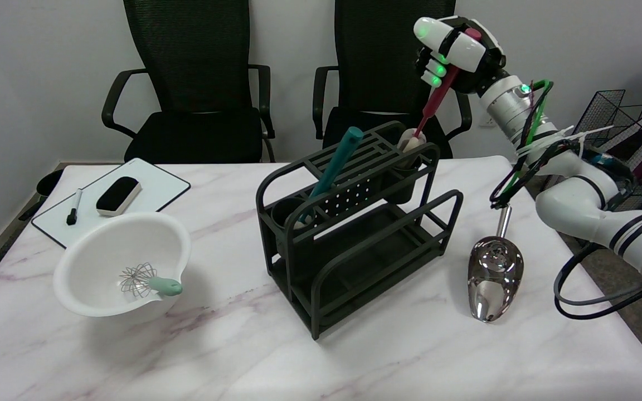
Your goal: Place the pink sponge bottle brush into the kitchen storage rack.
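Head view. Right hand [455, 47] at upper right of frame, raised well above the table, fingers wrapped around the top of the pink sponge bottle brush [435, 103]. Brush handle slanting down and to the left, its pale sponge tip [409, 143] sitting at the mouth of the round cup holder [410, 167] at the upper right corner of the dark kitchen storage rack [354, 223], centre of frame. Whether the tip is already inside the cup or only resting on its rim: cannot be told.

Teal-handled utensil [335, 161] leaning in the rack's cup at centre left. Shiny metal scoop [494, 275] on the marble table [410, 362] at right of the rack, apart from it. White mixing bowl [123, 262] with a small whisk [148, 281] at lower left; whiteboard [112, 197] with eraser [118, 195] and marker [73, 207] at upper left. Two black office chairs [187, 83] behind the table.

Risks, as judged from this position:
- Release while tilted: brush likely to tip over the rim and fall behind or beside the rack, if the sponge is not seated deep enough.
- Downward push along the slant: soft sponge apt to fold or jam on the rim, dragging or tipping the light rack.
- Sideways drift toward frame left: possible contact with the rack's top bars.
- Safer course: handle brought nearer upright before lowering and letting go.
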`<state>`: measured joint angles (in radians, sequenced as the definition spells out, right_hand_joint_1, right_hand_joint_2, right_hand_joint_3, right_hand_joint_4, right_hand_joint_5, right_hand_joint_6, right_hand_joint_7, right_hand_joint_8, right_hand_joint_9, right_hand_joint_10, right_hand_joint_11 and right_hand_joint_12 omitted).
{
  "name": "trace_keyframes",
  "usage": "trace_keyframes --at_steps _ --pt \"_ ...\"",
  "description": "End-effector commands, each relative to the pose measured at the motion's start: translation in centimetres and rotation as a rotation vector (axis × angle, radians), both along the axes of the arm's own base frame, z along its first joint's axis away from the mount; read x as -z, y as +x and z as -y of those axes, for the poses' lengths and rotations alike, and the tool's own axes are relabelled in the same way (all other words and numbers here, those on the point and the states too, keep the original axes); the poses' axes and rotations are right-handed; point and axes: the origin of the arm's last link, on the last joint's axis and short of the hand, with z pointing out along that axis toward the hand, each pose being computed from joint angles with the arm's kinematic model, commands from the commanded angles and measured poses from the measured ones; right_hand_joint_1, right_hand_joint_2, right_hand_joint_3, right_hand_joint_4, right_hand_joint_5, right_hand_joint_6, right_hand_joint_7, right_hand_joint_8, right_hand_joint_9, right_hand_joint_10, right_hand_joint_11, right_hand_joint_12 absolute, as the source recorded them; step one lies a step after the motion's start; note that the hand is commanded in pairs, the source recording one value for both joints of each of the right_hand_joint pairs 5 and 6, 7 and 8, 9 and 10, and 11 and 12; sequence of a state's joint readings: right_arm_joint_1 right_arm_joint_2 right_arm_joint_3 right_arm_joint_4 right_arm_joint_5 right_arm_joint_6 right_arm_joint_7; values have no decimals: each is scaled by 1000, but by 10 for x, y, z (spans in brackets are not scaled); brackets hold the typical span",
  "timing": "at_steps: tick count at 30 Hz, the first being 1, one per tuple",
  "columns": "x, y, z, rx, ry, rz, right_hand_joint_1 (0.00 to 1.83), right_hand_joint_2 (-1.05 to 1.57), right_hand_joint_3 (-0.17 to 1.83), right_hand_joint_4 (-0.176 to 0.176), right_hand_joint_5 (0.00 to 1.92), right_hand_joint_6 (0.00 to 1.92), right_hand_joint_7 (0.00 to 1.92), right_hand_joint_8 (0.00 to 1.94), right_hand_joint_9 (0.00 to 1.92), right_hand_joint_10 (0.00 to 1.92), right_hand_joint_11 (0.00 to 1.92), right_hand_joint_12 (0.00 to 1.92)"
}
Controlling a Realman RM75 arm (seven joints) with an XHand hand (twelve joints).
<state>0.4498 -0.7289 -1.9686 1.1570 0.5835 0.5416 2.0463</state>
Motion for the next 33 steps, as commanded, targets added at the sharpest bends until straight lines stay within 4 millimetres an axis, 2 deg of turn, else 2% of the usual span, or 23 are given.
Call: trace_keyframes --at_steps 1,2,3,14,16,29,31,32,33 --pt "53 5 -1 -4 217 98 1151 1259 480 0 1920 1920 1920 1920 1920 1920 1920 1920" --pt "25 -4 3 7 90 48 1151 1259 480 0 1920 1920 1920 1920 1920 1920 1920 1920" --pt "6 -11 4 20 7 15 1152 1259 480 0 1920 1920 1920 1920 1920 1920 1920 1920" --pt "14 -26 6 49 16 33 1151 1264 478 0 1920 1920 1920 1920 1920 1920 1920 1920" --pt "9 -28 6 54 -3 24 1150 1265 478 0 1920 1920 1920 1920 1920 1920 1920 1920" --pt "17 -31 7 47 21 46 1101 1312 442 0 1920 1920 1920 1920 1920 1920 1920 1920" --pt "17 -29 7 33 22 45 1046 1295 519 0 1920 1920 1920 1920 1901 1901 1787 1787" --pt "17 -29 6 31 22 45 1035 1188 584 0 1916 1916 1897 1897 1849 1849 1691 1691" --pt "17 -28 7 29 23 46 1052 964 676 0 1803 1803 1821 1821 1765 1765 1613 1613"
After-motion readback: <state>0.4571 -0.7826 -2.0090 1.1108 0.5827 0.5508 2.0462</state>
